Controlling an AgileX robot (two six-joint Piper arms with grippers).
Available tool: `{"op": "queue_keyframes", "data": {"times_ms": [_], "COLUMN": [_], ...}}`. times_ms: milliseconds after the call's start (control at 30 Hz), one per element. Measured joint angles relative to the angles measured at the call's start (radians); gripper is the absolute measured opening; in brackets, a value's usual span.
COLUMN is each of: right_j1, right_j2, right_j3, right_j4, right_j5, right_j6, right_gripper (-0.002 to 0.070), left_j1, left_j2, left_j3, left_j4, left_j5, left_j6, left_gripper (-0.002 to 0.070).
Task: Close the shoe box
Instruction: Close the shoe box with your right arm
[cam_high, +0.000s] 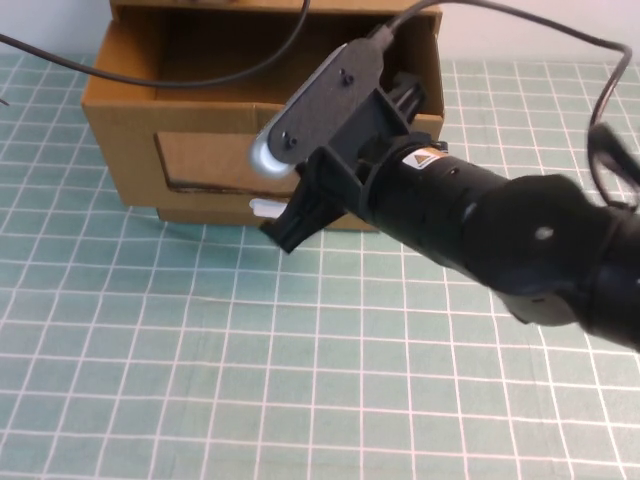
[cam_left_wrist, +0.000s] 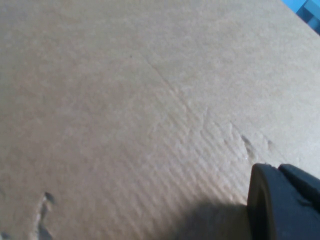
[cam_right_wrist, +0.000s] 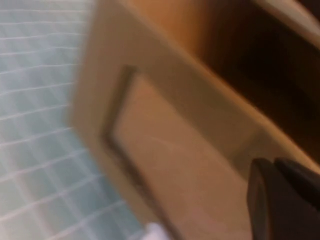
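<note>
Right hand (cam_high: 290, 225) at shoe box (cam_high: 200, 150) front

Looks like a robot lab/test bench. Green grid cutting mat (cam_high: 200, 350) covers table, black cables (cam_high: 200, 75) trail over a cardboard box (cam_high: 130, 110).

Black right arm (cam_high: 480, 215), orange-white sticker (cam_high: 424, 158), black cables (cam_high: 200, 75).

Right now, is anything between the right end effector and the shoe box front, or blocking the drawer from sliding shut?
Nothing visible. The right end effector sits right at the shoe box front panel, by the white tab. The opening behind the panel looks empty.
</note>
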Motion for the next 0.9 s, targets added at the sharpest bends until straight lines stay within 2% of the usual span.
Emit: {"op": "queue_keyframes", "data": {"times_ms": [167, 333, 533, 633, 767, 900], "right_j1": [-0.002, -0.002, -0.002, -0.003, -0.006, 0.001], "right_j2": [0.074, 0.15, 0.192, 0.188, 0.149, 0.081], "right_j3": [-0.022, -0.108, -0.179, -0.181, -0.181, -0.148], "right_j4": [0.013, 0.018, 0.12, 0.199, 0.258, 0.343], "right_j5": [-0.106, -0.133, -0.131, -0.091, 0.057, 0.116], "right_j6": [-0.021, -0.034, -0.169, -0.249, -0.355, -0.382], "right_gripper": [-0.0014, -0.0014, -0.0014, -0.0014, -0.0014, -0.0014], "left_j1": [0.0, 0.0, 0.0, 0.0, 0.0, 0.0], "left_j2": [0.0, 0.0, 0.0, 0.0, 0.0, 0.0], "left_j3": [0.0, 0.0, 0.0, 0.0, 0.0, 0.0], "left_j4": [0.0, 0.0, 0.0, 0.0, 0.0, 0.007], "left_j5": [0.0, 0.0, -0.002, 0.0, 0.002, 0.004], "left_j6": [0.0, 0.0, 0.0, 0.0, 0.0, 0.0], "left_gripper": [-0.0005, -0.0005, -0.0005, -0.0005, -0.0005, -0.0005]}}
